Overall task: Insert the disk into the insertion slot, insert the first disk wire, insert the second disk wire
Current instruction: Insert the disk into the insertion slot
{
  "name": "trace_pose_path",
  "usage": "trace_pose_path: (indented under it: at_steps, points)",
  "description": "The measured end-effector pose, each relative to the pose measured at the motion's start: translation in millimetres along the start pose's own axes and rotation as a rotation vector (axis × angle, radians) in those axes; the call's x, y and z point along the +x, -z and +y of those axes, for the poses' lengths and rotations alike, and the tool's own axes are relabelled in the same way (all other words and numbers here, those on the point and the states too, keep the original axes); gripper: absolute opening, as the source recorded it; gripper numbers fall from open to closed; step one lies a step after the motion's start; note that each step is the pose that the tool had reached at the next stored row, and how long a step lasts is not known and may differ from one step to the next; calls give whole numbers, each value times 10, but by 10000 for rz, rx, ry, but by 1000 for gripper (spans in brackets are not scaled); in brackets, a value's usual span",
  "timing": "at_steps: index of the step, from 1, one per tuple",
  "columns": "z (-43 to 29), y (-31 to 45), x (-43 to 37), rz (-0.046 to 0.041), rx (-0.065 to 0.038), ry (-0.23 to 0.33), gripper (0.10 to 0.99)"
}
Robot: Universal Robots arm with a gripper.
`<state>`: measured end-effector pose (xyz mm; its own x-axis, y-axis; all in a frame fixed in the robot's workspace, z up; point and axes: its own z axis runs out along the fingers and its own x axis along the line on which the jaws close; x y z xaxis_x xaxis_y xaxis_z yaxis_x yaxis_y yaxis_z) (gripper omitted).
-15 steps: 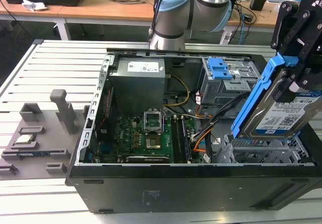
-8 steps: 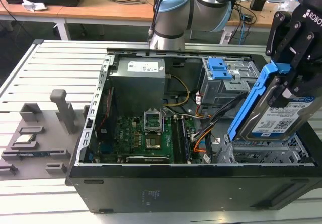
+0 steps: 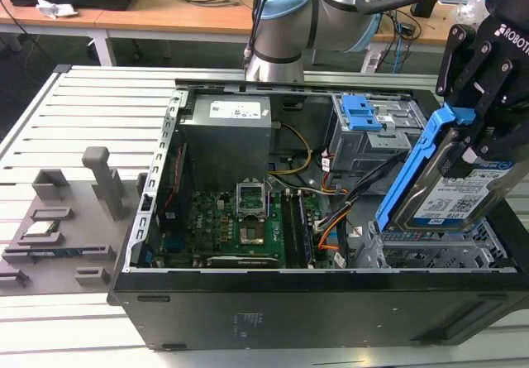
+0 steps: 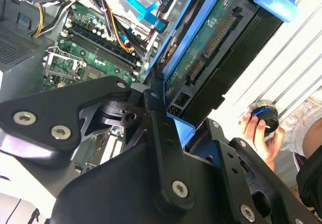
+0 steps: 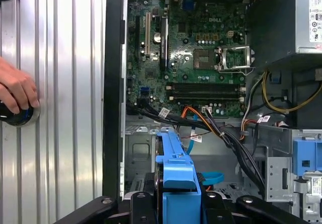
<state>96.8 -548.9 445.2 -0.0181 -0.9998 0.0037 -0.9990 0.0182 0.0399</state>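
Your gripper (image 3: 478,136) is clamped on the upper end of the disk (image 3: 446,194). It holds the disk in the air, steeply tilted with the label facing the exterior camera, at the exterior view's right end of the open case (image 3: 248,318). The disk's lower end hangs right at the top of the slot (image 3: 430,256), the low grey cage in the case's near corner. It is not in a bay, and you cannot tell whether it touches the cage rim. Behind the slot stands the taller cage (image 3: 372,128) with blue latches. Cables (image 3: 339,211) run from the motherboard (image 3: 248,219) toward the cages. In the second wrist view the disk's connectors (image 4: 204,58) are bare, with nothing plugged in. On the slatted worktop (image 5: 65,83) beside the case, a person's hand (image 5: 15,90) rests on a round black-and-blue object (image 5: 17,116).
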Motion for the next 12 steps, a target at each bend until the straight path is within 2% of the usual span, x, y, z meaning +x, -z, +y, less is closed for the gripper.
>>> trace_pose_path:
  at_steps: [3,12]
  points:
    - [-24,-24,-1,2,0,-1,365]
    - [-30,-130,-2,3,0,0,365]
